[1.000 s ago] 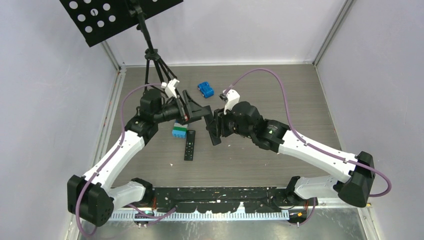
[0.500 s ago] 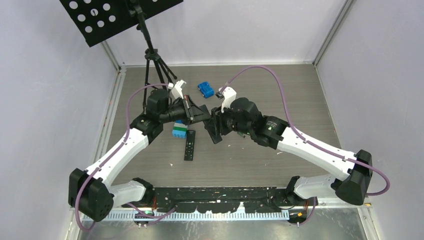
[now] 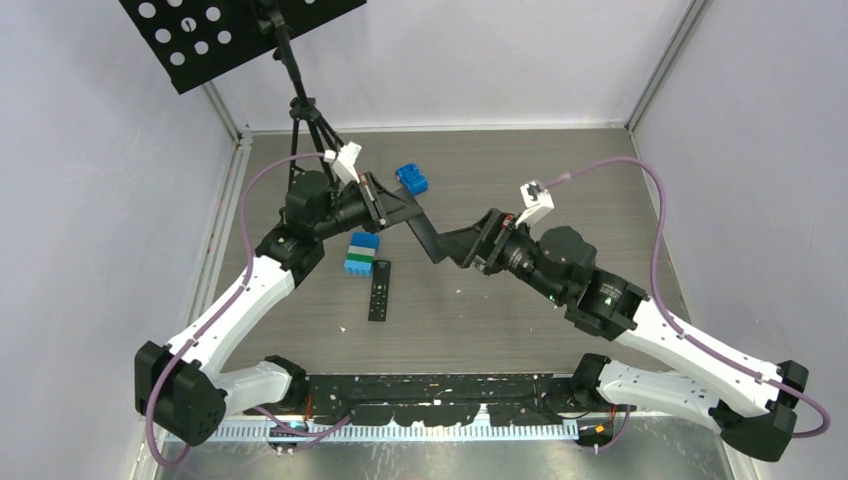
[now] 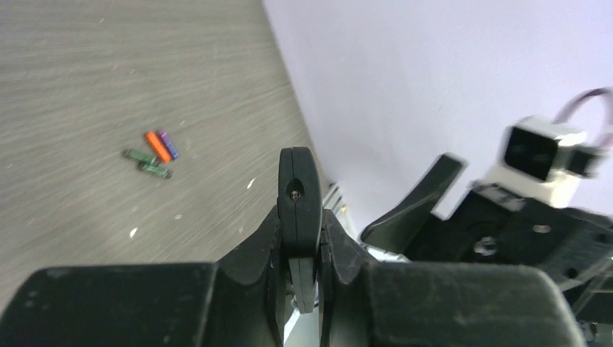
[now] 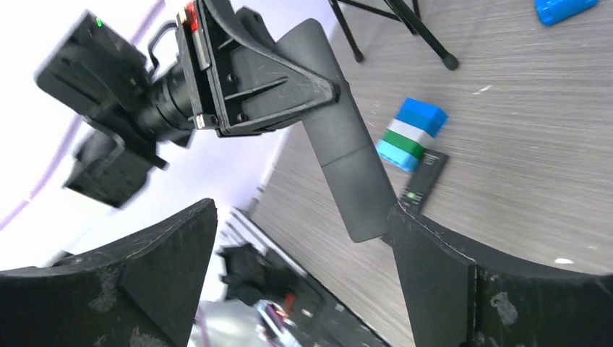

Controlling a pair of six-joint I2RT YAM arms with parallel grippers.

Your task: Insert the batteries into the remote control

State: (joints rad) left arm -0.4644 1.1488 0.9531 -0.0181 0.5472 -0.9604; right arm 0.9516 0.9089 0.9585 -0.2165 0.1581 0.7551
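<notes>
Matte-black remote control (image 5: 347,159) clamped by one end in the closed left hand (image 3: 395,208), held clear of the worktop (image 3: 480,160). Plain side faces the right wrist camera, free end toward the right hand (image 5: 302,210).

Right hand spread wide, gripping nothing.

Batteries (image 4: 157,147) (orange, purple, dark green) lie bunched on the worktop, apart from the remote.

Second black button-faced bar (image 3: 380,290) lies flat just beside a blue-green block stack (image 3: 360,253).

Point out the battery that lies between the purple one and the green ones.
The orange battery: it lies side by side with the blue-purple battery on its right, with the dark green batteries on its left.
</notes>
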